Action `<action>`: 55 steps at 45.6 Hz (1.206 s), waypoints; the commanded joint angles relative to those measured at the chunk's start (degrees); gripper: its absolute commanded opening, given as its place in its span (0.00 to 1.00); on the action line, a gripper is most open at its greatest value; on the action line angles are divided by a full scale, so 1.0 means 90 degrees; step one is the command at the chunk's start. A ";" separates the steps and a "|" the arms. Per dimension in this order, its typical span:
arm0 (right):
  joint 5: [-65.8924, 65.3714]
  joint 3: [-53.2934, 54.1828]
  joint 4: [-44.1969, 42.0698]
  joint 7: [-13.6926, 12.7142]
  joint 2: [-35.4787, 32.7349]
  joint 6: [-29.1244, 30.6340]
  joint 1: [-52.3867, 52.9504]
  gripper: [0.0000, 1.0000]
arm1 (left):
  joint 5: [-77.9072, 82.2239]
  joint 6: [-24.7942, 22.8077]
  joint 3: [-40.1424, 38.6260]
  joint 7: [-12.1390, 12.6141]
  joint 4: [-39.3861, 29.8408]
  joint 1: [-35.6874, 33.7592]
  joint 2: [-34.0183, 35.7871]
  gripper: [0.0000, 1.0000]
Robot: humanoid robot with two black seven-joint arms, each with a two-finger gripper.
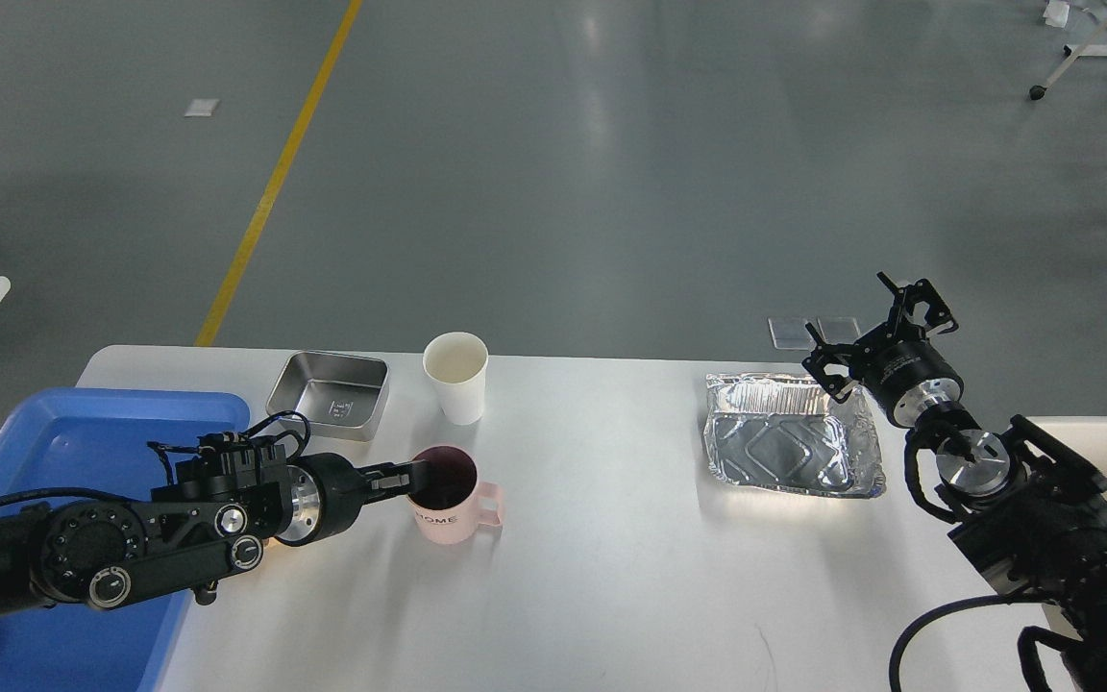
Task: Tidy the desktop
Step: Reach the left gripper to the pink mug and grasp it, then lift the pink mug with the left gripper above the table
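Nearest the camera: left arm, entering from the left edge over the blue tray (83, 432), which sits at the left end of the desktop (611, 577). Left gripper (416, 477) is at the near-left rim of the pink mug (453, 500); one finger reaches over the rim into the mug, approx. pinching the wall. Whether the grip is fully closed: cannot tell, fingers dark and partly hidden. Mug stands upright, handle to the right, dark inside.

Right arm enters from the lower right. Right gripper (875, 332) is raised above the far-right corner of the foil tray (789, 437), fingers spread apart, holding nothing.

Desktop: white, fills the lower part of the view. Along its far edge, a steel tin (331, 394) w/ a white paper cup (456, 377) just beside it on the right. Foil tray is well apart, on the right.
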 commanded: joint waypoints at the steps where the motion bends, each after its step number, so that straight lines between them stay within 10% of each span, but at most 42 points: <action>1: 0.0000 0.0000 -0.0003 0.0000 0.0008 0.0002 0.0000 1.00 | 0.0000 -0.0046 0.0017 0.0108 0.0001 -0.0008 0.0014 0.39; 13: 0.0000 0.0000 -0.0003 0.0000 -0.0002 0.0002 -0.0039 1.00 | -0.0020 -0.0397 0.0105 0.0127 0.0001 -0.0018 0.0014 0.01; 34: 0.0000 0.0000 0.0007 0.0000 0.0008 0.0002 -0.0048 1.00 | -0.0039 -0.1208 -0.0002 0.0098 -0.0077 -0.0516 0.0189 0.00; 55: 0.0000 0.0020 0.0007 0.0000 -0.0002 0.0002 -0.0009 1.00 | -0.0147 -0.2126 -0.0022 -0.0019 -0.0507 -0.2068 0.2152 0.00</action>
